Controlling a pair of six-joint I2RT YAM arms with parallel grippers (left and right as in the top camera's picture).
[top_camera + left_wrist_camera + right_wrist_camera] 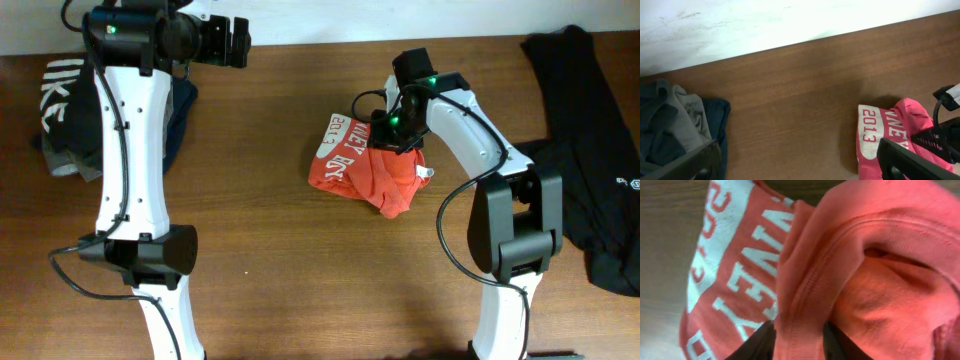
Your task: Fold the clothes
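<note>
Your right gripper (395,125) pinches a hem fold at the far edge of the crumpled shirt (365,170), mid-table (270,230). The shirt spreads toward you from it. Your left gripper (240,42) hangs wide open and empty, well apart.

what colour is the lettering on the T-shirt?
White lettering on the red-orange T-shirt. It shows best in the right wrist view.

Red-orange T-shirt (375,170) — white lettering.
</note>
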